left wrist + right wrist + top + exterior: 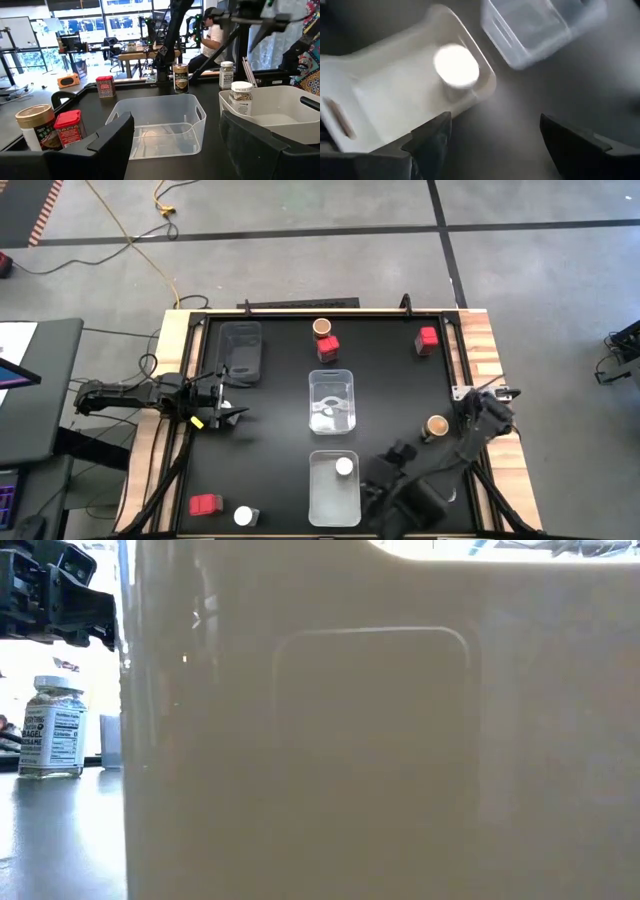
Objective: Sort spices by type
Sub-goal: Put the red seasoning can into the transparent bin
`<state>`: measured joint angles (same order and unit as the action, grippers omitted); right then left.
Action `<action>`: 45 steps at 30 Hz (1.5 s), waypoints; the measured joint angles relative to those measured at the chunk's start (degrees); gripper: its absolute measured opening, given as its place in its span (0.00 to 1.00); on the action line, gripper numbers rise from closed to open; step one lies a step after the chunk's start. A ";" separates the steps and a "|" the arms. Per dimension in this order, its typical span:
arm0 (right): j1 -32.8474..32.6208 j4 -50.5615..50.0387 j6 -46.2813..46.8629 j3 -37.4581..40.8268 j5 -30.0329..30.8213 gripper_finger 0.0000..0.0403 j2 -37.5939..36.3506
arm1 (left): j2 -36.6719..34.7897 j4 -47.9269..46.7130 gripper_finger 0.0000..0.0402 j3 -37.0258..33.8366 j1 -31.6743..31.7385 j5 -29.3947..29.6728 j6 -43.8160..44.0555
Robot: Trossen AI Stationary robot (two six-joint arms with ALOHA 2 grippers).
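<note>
In the high view a brown-topped jar and a red box stand together at the far middle. A second red box is at the far right, and another brown-topped jar stands right of centre. A third red box and a white-lidded jar sit at the near left. One white-lidded jar stands upright inside the near tub. My left gripper is open above the table's left side, holding nothing. My right gripper is open, right of the near tub.
A clear tub sits mid-table and another at the far left. The near tub's wall fills the low view, with a white-lidded jar to its left. The left wrist view shows a further white-lidded jar and people beyond the table.
</note>
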<state>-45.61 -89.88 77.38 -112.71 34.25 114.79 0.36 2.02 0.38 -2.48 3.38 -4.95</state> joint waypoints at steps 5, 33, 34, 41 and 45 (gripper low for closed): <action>-6.48 6.97 15.13 18.99 4.99 0.83 -12.07 | 0.00 0.00 0.70 0.00 0.00 0.00 0.00; -1.34 58.84 -9.76 66.51 21.63 0.83 -50.04 | 0.00 0.02 0.70 0.00 -0.01 0.00 0.00; -0.59 59.59 -9.78 66.51 21.58 0.83 -50.04 | 0.00 0.00 0.70 0.00 -0.02 0.00 0.00; 2.81 60.60 -9.85 66.51 21.43 0.83 -49.89 | 0.00 0.00 0.70 0.00 -0.01 0.00 0.00; 4.69 60.81 -9.53 66.52 21.38 0.83 -49.87 | 0.00 0.01 0.70 0.00 0.00 0.00 0.00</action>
<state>-40.92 -29.07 67.84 -46.19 55.63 64.93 0.36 2.03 0.38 -2.48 3.38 -4.95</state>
